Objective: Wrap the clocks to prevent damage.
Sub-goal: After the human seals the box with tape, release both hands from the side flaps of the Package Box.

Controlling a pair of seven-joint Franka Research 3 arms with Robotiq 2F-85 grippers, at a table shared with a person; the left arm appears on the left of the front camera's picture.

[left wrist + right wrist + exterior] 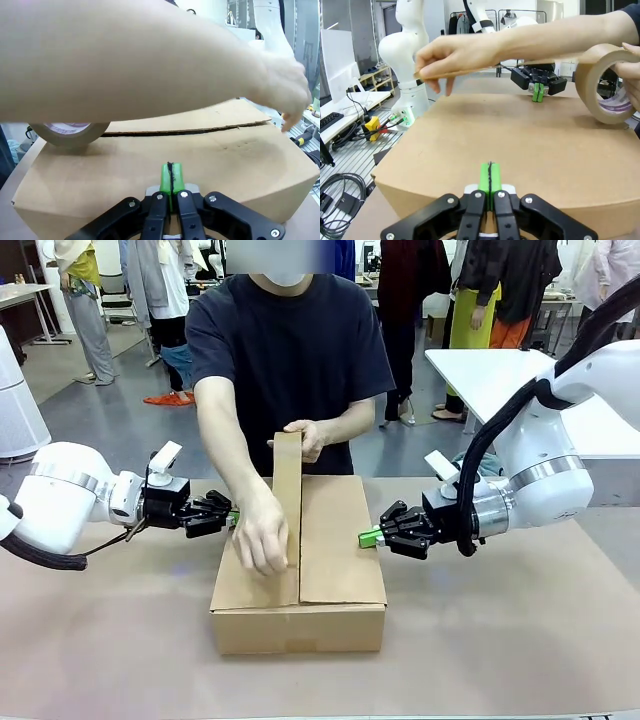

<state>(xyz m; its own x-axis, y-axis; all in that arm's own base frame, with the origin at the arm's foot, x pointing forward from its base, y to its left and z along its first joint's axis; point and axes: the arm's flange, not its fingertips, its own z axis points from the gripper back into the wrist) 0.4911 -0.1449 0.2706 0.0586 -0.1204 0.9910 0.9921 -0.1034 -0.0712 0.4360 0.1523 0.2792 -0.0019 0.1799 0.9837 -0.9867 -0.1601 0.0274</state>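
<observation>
Brown matte worktop [520, 640], centre: rectangular cardboard box [340, 540], flaps closed. Person's hand [262, 540] holds a smooth brown tape strip [288, 480] above the seam. Left gripper [232, 516] and right gripper [368, 537]: green pads together, empty, at the box sides.

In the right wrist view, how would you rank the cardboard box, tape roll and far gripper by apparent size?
Largest: cardboard box
Next: tape roll
Smallest: left gripper, though it lies farthest from the camera.

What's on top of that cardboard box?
A person's hand stretches brown tape over the flap seam from a roll resting on the box. Closed flaps hide the contents.
</observation>
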